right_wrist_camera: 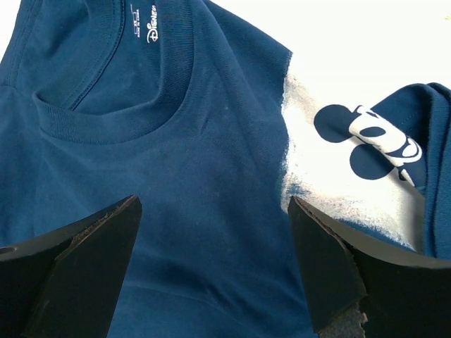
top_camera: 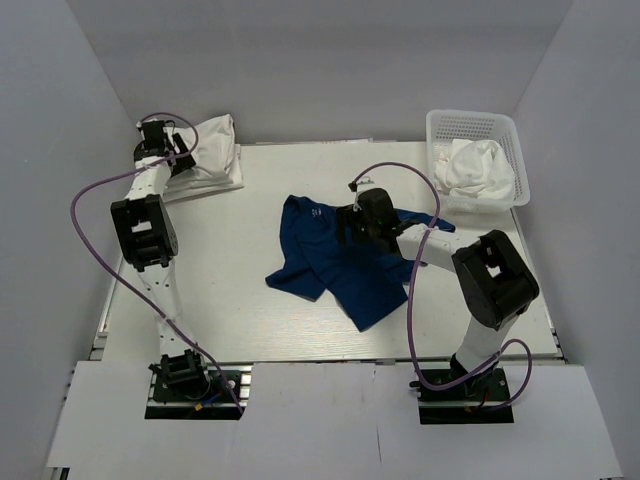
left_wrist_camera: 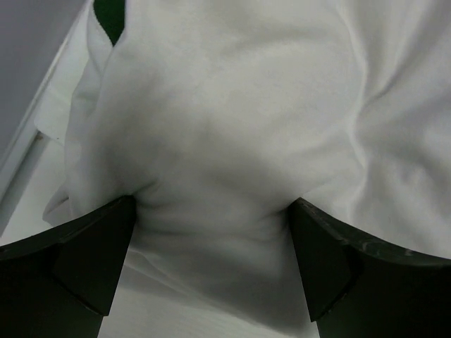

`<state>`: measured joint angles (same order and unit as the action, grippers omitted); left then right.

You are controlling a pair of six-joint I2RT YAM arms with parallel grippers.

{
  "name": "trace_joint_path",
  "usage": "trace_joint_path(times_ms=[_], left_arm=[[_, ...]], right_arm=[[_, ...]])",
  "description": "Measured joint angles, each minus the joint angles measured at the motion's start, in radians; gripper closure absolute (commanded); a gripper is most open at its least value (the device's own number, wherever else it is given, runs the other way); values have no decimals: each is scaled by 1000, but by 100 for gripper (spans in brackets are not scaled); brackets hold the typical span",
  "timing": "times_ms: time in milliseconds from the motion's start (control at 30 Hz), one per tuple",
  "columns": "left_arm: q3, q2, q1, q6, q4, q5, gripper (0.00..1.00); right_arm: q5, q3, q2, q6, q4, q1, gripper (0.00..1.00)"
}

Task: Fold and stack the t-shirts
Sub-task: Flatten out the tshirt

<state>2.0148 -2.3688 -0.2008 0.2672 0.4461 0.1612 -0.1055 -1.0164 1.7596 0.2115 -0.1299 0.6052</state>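
The blue t-shirt (top_camera: pixel 335 265) lies rumpled at the middle of the table (top_camera: pixel 240 320), its neck toward 11 o'clock and its hem trailing toward 5 o'clock. The right gripper (top_camera: pixel 357 215) hangs over the upper part of it, at about 1 o'clock from the shirt's middle. Seen from its own wrist, the right gripper (right_wrist_camera: pixel 211 232) has its jaws spread wide, with nothing taken up between them, only blue cloth lying flat below. The ribbed collar (right_wrist_camera: pixel 120 105) sits at 11 o'clock from the gap. The white chest print (right_wrist_camera: pixel 366 141) is at 2 o'clock, partly tucked under a fold of blue.

Over at the table's 10 o'clock corner sits a pile of white t-shirts (top_camera: pixel 212 150), and the left gripper (top_camera: pixel 158 140) is down at the pile's left end. From its wrist, the left gripper (left_wrist_camera: pixel 211 225) is also wide apart, its dark fingers (left_wrist_camera: pixel 84 260) flanking a soft mound of white cloth (left_wrist_camera: pixel 232 127). The pads seem to press into the mound, though the view is too close to be sure.

At 2 o'clock a white mesh basket (top_camera: pixel 470 125) holds another crumpled white tee (top_camera: pixel 475 170).
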Motion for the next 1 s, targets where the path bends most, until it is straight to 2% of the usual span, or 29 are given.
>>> trace_joint_path(times_ms=[167, 267, 533, 667, 833, 933, 1000], left_arm=[[145, -93, -35, 2, 21, 3, 0], [174, -112, -45, -10, 21, 5, 0], [61, -51, -47, -27, -48, -23, 0], [-20, 18, -44, -19, -47, -41, 0], [-81, 153, -44, 21, 66, -127, 0], [-135, 280, -32, 46, 98, -219, 0], [-226, 409, -5, 67, 87, -271, 0]], right_arm=[[0, 0, 1, -2, 0, 0, 10], [0, 0, 1, -3, 1, 0, 10], [1, -4, 2, -4, 4, 0, 10], [2, -24, 0, -11, 18, 0, 10], [5, -50, -47, -10, 35, 0, 10], [9, -48, -114, -10, 63, 0, 10], [15, -44, -161, -11, 80, 5, 10]])
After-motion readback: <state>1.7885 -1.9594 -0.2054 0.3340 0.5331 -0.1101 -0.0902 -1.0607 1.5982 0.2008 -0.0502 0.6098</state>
